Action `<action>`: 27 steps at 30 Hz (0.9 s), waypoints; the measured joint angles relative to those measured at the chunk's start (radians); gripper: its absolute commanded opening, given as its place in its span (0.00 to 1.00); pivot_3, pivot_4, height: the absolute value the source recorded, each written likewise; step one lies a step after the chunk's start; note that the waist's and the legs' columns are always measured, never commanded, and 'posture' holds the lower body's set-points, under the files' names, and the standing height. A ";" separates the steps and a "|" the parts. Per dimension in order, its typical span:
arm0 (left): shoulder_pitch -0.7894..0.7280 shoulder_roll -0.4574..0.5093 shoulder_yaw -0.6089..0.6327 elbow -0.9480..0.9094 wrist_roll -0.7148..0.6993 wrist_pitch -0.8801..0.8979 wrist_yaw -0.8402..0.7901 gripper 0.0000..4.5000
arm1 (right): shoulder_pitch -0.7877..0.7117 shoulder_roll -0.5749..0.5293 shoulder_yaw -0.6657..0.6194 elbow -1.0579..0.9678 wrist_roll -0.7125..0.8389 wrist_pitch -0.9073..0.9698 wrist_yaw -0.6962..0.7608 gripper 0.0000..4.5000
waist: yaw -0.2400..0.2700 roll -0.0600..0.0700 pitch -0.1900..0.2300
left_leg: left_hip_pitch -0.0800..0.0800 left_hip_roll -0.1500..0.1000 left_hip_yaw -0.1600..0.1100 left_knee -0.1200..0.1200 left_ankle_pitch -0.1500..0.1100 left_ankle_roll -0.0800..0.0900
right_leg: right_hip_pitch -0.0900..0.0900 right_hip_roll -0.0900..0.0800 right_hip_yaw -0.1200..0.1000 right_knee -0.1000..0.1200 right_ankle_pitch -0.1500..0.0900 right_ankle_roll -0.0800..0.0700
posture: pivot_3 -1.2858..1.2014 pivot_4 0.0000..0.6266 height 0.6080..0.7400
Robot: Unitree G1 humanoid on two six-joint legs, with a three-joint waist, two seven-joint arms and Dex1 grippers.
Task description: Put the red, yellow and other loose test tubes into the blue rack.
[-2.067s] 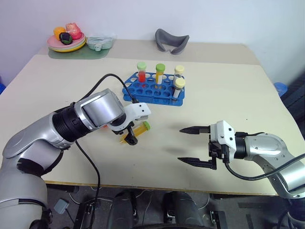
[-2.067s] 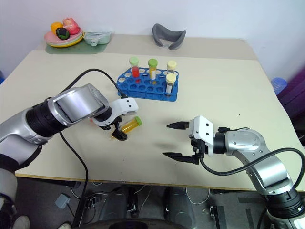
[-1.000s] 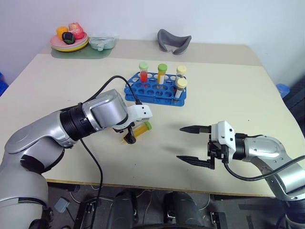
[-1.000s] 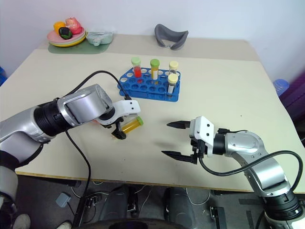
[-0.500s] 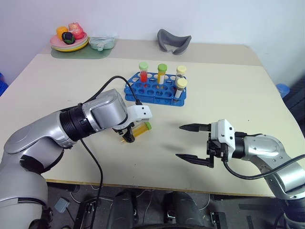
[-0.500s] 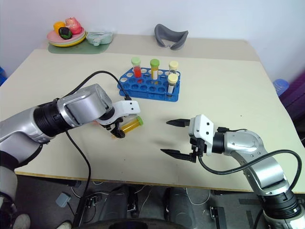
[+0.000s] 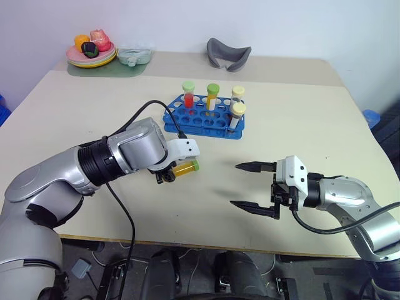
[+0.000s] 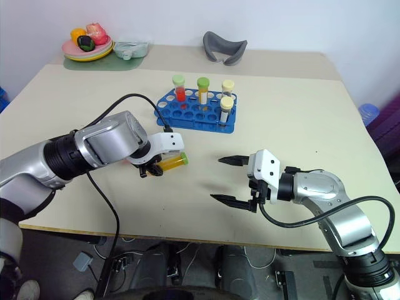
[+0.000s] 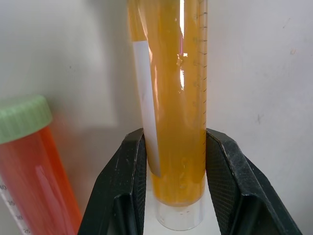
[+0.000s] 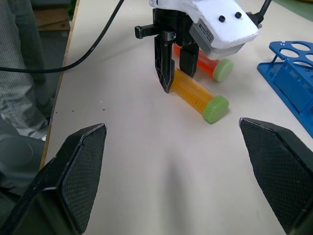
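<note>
The yellow-orange test tube [image 7: 185, 168] with its green cap lies on the table in front of the blue rack [image 7: 203, 122]. My left gripper [image 7: 165, 178] points down and is shut on this tube near its cone end; both black fingers [image 9: 128, 171] press its sides. A red test tube [image 9: 34, 161] with a pale green cap lies right beside it on the table. Several capped tubes stand in the rack. My right gripper [image 7: 235, 185] hovers open over the table to the right, with nothing between its fingers.
At the table's back left a plate of toy fruit [image 7: 90, 55] sits next to a clear container [image 7: 132, 56] on a green mat. A grey curved object [image 7: 226, 53] lies at the back centre. The table's front edge runs just below both arms.
My left gripper's fingers have closed from wide open onto the yellow tube, which has turned a little flatter. The right arm has stayed put.
</note>
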 measured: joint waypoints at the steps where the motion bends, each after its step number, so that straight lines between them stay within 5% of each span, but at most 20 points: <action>1: 0.000 0.000 0.000 0.000 0.002 -0.002 -0.001 0.38 | 0.000 0.000 0.000 0.000 0.000 0.001 0.000 0.99 | 0.000 0.000 0.000 | 0.000 0.000 0.000 0.000 0.000 0.000 | 0.000 0.000 0.000 0.000 0.000 0.000 | 0.52 0.24 0.61; 2: 0.000 0.000 0.000 0.000 0.004 -0.004 -0.002 0.26 | 0.000 0.000 0.000 0.000 0.000 0.001 -0.001 0.99 | 0.000 0.000 0.000 | 0.000 0.000 0.000 0.000 0.000 0.000 | 0.000 0.000 0.000 0.000 0.000 0.000 | 0.52 0.24 0.61; 4: 0.000 0.000 0.000 0.000 0.008 -0.004 -0.002 0.20 | 0.000 0.000 0.000 0.000 0.000 0.002 -0.001 0.99 | 0.000 0.000 0.000 | 0.000 0.000 0.000 0.000 0.000 0.000 | 0.000 0.000 0.000 0.000 0.000 0.000 | 0.52 0.24 0.61; 16: 0.002 0.007 0.111 -0.008 -0.017 0.024 -0.013 0.20 | 0.001 0.001 0.000 -0.013 0.001 0.016 -0.013 0.99 | -0.001 0.000 0.000 | 0.000 0.000 0.000 0.000 0.000 0.000 | 0.000 0.000 0.000 0.000 0.000 0.000 | 0.52 0.24 0.61; 22: 0.076 0.068 0.443 -0.105 -0.076 -0.013 0.008 0.20 | 0.003 0.003 -0.011 -0.022 0.002 0.018 -0.046 0.99 | -0.003 0.001 0.000 | 0.001 0.000 -0.001 0.000 0.000 0.000 | 0.000 0.000 0.000 0.000 0.000 0.000 | 0.52 0.24 0.61; 27: 0.363 -0.124 0.815 -0.177 -0.094 -0.276 0.212 0.20 | -0.075 0.070 -0.045 -0.016 0.011 0.031 -0.143 0.99 | 0.001 0.001 0.000 | 0.001 -0.001 -0.004 0.002 0.000 0.000 | 0.002 0.000 0.000 0.000 0.000 0.000 | 0.52 0.24 0.61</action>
